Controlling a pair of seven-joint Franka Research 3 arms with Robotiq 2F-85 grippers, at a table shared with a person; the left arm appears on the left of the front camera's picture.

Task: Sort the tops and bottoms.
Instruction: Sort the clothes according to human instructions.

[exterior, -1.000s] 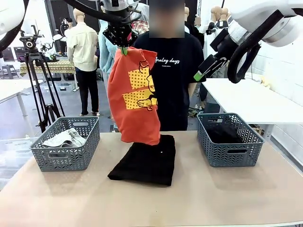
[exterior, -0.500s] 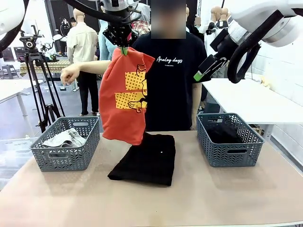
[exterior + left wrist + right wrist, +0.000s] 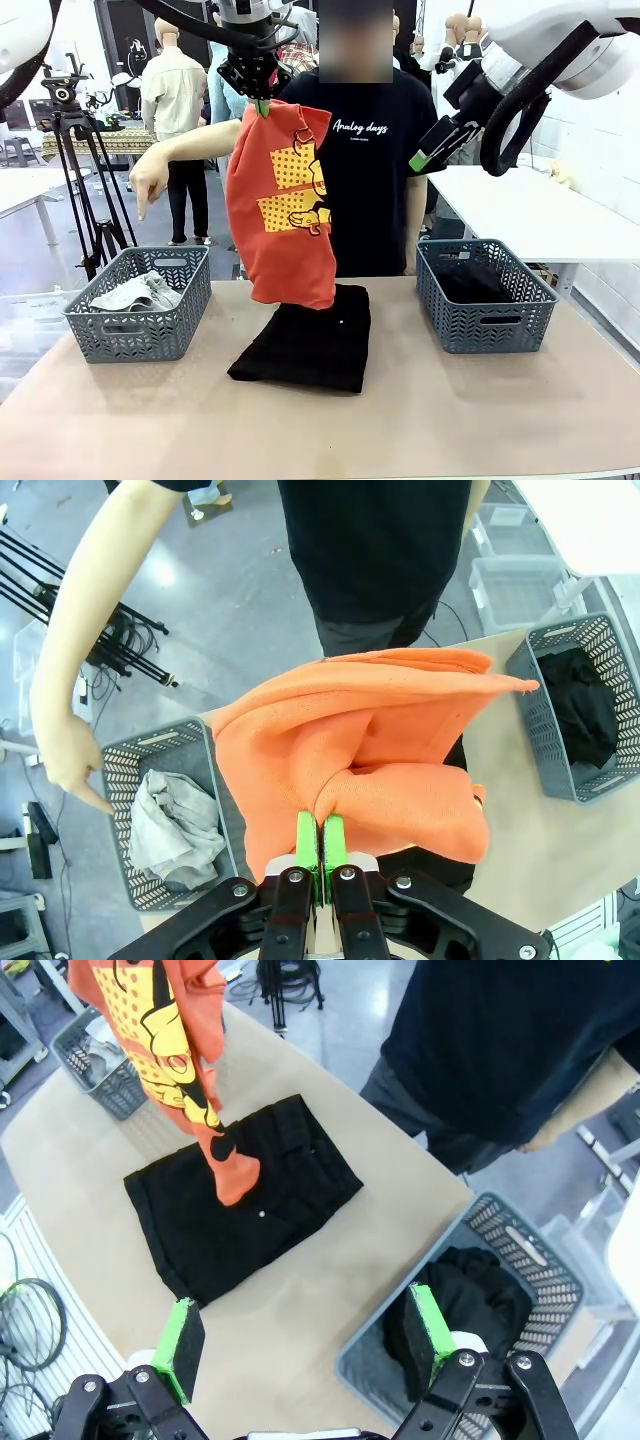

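My left gripper (image 3: 262, 103) is shut on the top edge of the orange top (image 3: 282, 205), which hangs high over the table's middle, yellow dotted patch facing me. From the left wrist, the green pads (image 3: 320, 842) pinch the orange cloth (image 3: 380, 750). A black folded bottom (image 3: 310, 338) with a tiny white button lies flat on the table below it. Another black bottom (image 3: 475, 283) fills the right basket (image 3: 485, 325). A grey-white top (image 3: 135, 293) lies in the left basket (image 3: 140, 330). My right gripper (image 3: 305, 1345) stands open high at the right, above the table and right basket (image 3: 520, 1260).
The person in a black T-shirt stands behind the table, one hand (image 3: 147, 185) pointing down toward the left basket. A tripod (image 3: 85, 170) stands behind the left basket. A white table (image 3: 530, 205) is at the far right.
The person's arm has come out and now points down at the left basket. The orange top swung left and back, still hanging from my left gripper.
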